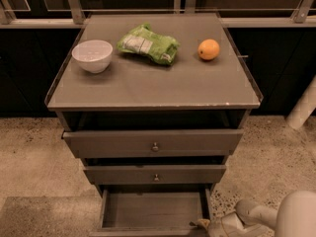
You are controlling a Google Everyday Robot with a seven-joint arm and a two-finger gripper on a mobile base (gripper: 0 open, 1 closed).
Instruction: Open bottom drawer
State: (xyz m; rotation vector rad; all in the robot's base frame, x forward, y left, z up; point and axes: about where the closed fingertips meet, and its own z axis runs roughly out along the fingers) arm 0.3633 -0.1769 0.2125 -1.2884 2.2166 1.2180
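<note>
The bottom drawer [152, 210] of the grey-brown cabinet is pulled far out toward me, and its bare inside shows from above. Its front panel lies at the lower edge of the camera view and its knob is out of view. My gripper [205, 225] is low at the drawer's right front corner, right against it. The pale wrist and arm [276, 217] reach in from the bottom right.
The mid-sized drawer [155, 174] and the widest top drawer [154, 143] each stick out a little. On the cabinet top [153, 85] are a white bowl [92, 56], a green bag [148, 44] and an orange [209, 49]. A white post [302, 107] stands at the right.
</note>
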